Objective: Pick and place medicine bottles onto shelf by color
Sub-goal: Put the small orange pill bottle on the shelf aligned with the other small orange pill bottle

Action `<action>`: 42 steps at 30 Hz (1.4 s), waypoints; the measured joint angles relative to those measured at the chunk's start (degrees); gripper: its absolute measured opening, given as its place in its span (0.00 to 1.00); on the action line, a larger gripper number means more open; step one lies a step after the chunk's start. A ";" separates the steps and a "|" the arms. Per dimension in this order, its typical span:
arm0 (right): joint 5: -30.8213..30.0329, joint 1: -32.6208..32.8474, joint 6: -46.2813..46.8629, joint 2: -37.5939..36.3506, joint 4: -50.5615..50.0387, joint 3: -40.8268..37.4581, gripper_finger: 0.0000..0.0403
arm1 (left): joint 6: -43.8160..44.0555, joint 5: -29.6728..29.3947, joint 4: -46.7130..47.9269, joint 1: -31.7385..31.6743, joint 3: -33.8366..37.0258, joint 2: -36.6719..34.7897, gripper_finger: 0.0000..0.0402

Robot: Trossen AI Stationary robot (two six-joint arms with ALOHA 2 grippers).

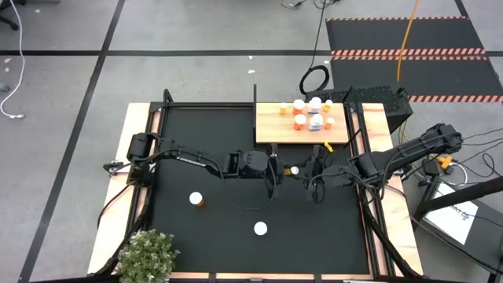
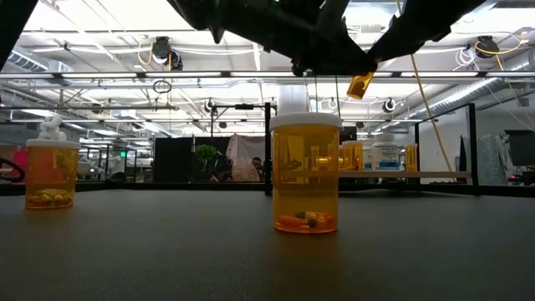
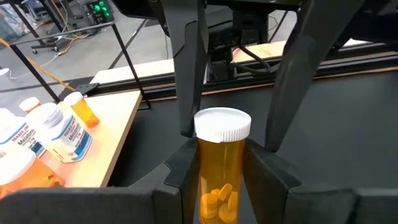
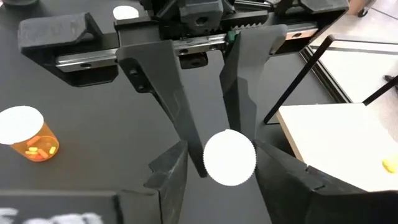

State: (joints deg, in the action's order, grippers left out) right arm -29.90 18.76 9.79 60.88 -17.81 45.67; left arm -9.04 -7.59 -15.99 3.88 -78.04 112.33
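Orange bottle (image 3: pixel 222 168) w/ yellow tablets, white cap, pinched between left gripper (image 1: pixel 273 167) and right gripper (image 1: pixel 312 171) at mat centre, 6 o'clock of shelf (image 1: pixel 267 130); 2 others (image 1: pixel 196 200) loose on mat.

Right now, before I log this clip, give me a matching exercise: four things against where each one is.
1 left gripper
2 shelf
3 plant
4 loose orange bottle

A standing on the black mat
B table corner
C shut on a lifted bottle, right gripper opposite
D carrying several bottles

Pairs: 1-C, 2-D, 3-B, 4-A
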 joint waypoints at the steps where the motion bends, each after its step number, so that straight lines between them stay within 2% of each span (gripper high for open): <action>1: 0.07 -0.04 -0.03 0.03 0.01 0.00 0.41 | -0.18 -0.01 0.06 0.00 0.00 0.00 0.28; 7: 0.23 -0.04 -0.04 -0.08 0.12 -0.04 0.35 | -0.33 0.06 0.49 -0.02 0.00 0.00 0.28; 16: 0.23 -0.04 0.36 -0.10 0.18 -0.04 0.35 | -0.28 0.06 0.73 -0.03 0.00 -0.02 0.29; 19: 0.10 -0.09 1.07 -0.08 0.43 -0.04 0.34 | -0.33 0.05 3.22 0.22 -0.02 -0.73 0.35; 22: 0.37 -1.02 1.09 -0.08 0.44 -0.04 0.34 | -0.30 -0.33 7.69 0.33 -0.06 -2.42 0.46; 26: 5.68 -3.66 1.57 -0.08 -0.08 -0.04 0.34 | 0.11 -1.31 14.11 0.27 -0.09 -6.93 0.61; 29: 7.86 -5.51 1.57 -0.06 -0.63 -0.04 0.34 | 0.19 -1.49 18.85 0.27 -0.10 -10.22 0.67; 35: 9.61 -6.83 1.67 -0.04 -1.37 -0.04 0.34 | 0.24 -1.45 28.82 1.16 -0.11 -13.59 0.67; 42: 11.62 -6.64 4.70 -0.04 -7.29 -0.04 0.34 | 0.16 -1.41 26.83 1.55 -0.07 -9.84 0.66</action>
State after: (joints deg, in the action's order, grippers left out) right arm -18.28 12.12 14.49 60.84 -25.11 45.63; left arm -8.88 -8.99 10.84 5.43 -78.11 102.49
